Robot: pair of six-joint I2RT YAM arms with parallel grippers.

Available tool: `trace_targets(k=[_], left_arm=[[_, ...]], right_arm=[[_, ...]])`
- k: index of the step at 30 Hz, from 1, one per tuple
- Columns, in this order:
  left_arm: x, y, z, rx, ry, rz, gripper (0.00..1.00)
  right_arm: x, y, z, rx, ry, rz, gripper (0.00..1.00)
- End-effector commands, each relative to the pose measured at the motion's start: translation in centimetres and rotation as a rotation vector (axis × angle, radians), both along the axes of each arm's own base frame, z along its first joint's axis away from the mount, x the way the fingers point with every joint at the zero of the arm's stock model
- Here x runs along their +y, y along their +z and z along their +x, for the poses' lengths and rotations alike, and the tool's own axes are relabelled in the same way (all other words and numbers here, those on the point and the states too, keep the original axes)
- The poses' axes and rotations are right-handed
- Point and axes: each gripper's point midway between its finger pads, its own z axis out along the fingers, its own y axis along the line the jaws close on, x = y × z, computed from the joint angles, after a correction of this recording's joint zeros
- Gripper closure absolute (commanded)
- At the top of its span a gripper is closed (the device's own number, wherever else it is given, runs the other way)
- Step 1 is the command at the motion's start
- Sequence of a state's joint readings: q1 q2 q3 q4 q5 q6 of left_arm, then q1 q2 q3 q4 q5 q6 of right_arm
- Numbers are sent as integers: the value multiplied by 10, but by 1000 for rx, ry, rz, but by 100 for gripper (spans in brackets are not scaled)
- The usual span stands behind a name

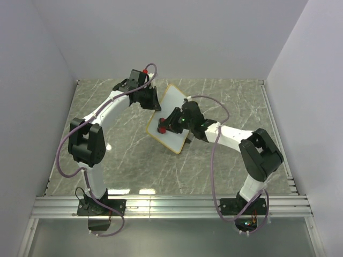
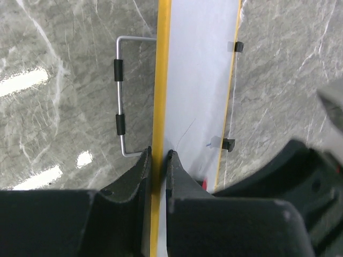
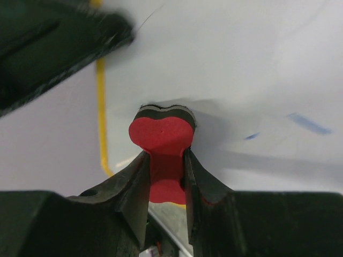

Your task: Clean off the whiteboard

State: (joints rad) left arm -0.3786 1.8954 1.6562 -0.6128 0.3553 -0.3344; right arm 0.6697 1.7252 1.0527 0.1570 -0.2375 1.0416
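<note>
whiteboard (image 1: pixel 172 103): mid-counter, in the far half, long axis diagonal to the counter's edges. Orange-yellow frame (image 2: pixel 163 69), white face. Flat or propped: not flat, it is tilted and up off the counter.
left hand (image 2: pixel 159 155): clamped on the frame of the board's long edge toward the counter's left side. One finger is on the outer side, the other on the white face. Jaws nearly together, only the frame between them.
right hand (image 3: pixel 165 155): over the board's near end, pinched on the waist of the red bow-shaped eraser (image 3: pixel 161 134). Narrow gap, filled by the eraser.
eraser contact: its dark underside is pressed to the white face, close to the frame.
marks: two short blue strokes (image 3: pixel 308 123) on the face beside the eraser, apart from it. Left wrist view also shows a faint thin line mid-board.
tabs: two small black tabs (image 2: pixel 229 143) on the long edge opposite the left hand.
wire loop (image 2: pixel 120 96): metal, two black sleeves. It sticks out from the clamped edge over the grey marble counter (image 1: pixel 230 107).
</note>
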Motion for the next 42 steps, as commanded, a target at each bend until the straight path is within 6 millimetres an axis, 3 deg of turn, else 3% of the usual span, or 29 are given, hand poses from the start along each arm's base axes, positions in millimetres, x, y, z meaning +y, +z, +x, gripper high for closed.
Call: trace_targets(k=[1, 3, 7, 11, 21, 25, 31, 42], left_arm=[[-22, 35, -15, -50, -69, -59, 100], [-21, 35, -16, -49, -69, -54, 100], [-22, 36, -16, -49, -70, -57, 100], [-22, 35, -15, -47, -69, -55, 100], [-23, 37, -13, -51, -67, -59, 100], [-22, 39, -14, -56, -67, -57, 100], [-23, 40, -12, -60, -67, -58, 100], [-20, 44, -15, -67, -72, -55, 100]], right_arm=[[-62, -107, -13, 217, -77, -274, 100], [-81, -119, -9, 236, -114, -315, 100], [-108, -147, -21, 283, -145, -437, 100], [-113, -169, -38, 341, -148, -443, 100], [-84, -154, -38, 324, -88, -431, 100], [-93, -169, -64, 376, -79, -420, 100], [-95, -187, -84, 446, -55, -401, 100], [-111, -197, -114, 539, -38, -411, 100]])
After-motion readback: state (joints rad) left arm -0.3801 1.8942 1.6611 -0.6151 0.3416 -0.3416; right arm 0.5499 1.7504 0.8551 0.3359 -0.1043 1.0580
